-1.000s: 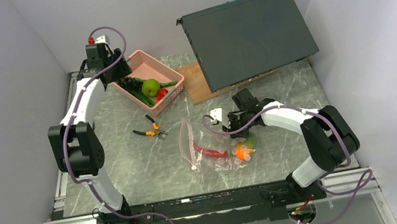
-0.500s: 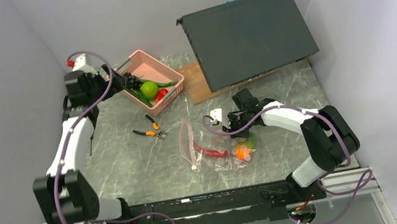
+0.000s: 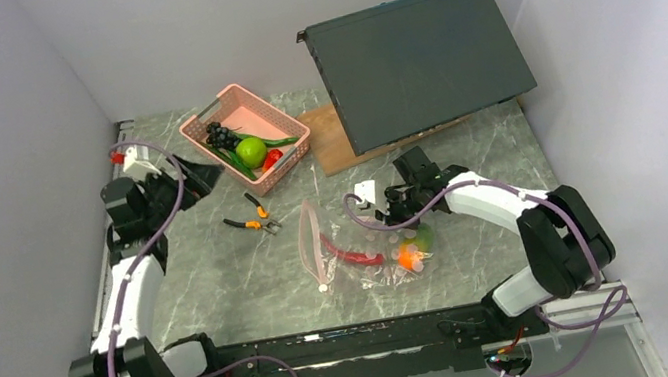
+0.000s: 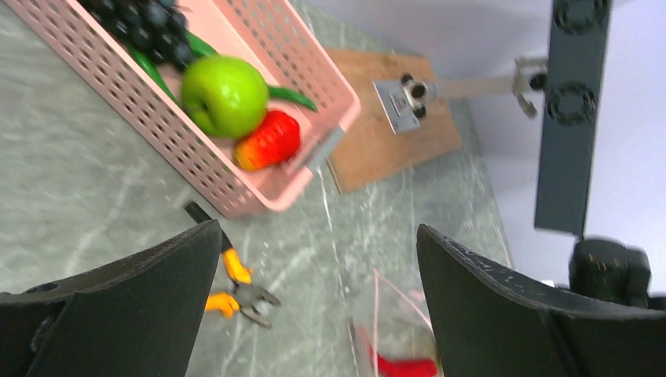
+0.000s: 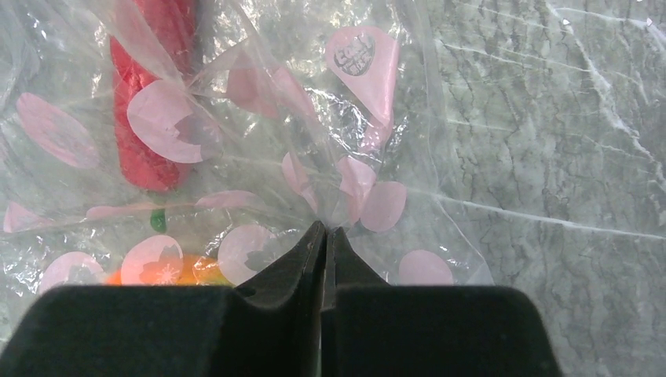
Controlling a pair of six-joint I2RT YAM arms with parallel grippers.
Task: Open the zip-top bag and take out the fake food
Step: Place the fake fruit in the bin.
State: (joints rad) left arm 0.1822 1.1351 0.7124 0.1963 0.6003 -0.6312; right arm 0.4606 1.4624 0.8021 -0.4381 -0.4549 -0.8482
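Two grippers stand in very different states over the grey marbled table (image 3: 223,282). The left gripper (image 4: 316,236) hangs near the left edge with its fingers spread wide and nothing between them, just left of the pink basket (image 3: 284,121). That basket sits toward the far edge, left of the middle, and holds a green apple (image 4: 224,94), a red-orange piece (image 4: 269,141), a bunch of dark grapes (image 4: 149,27) and some long green pieces. Orange-handled pliers (image 3: 254,219) lie on the surface between the basket and the zip-top bag (image 3: 362,263).

The zip-top bag lies flat in the middle of the table, toward the near edge, with its pink-red zip strip (image 3: 310,248) on its left side. Inside it show a long red piece (image 5: 153,118) and an orange-green mango (image 3: 408,256). The right gripper (image 5: 323,229) is on the right end of the bag, its fingers pressed together and pinching a gathered fold of the clear spotted film, from which creases radiate.

At the far right corner a dark flat panel (image 3: 421,58) leans over a wooden board (image 3: 330,138)
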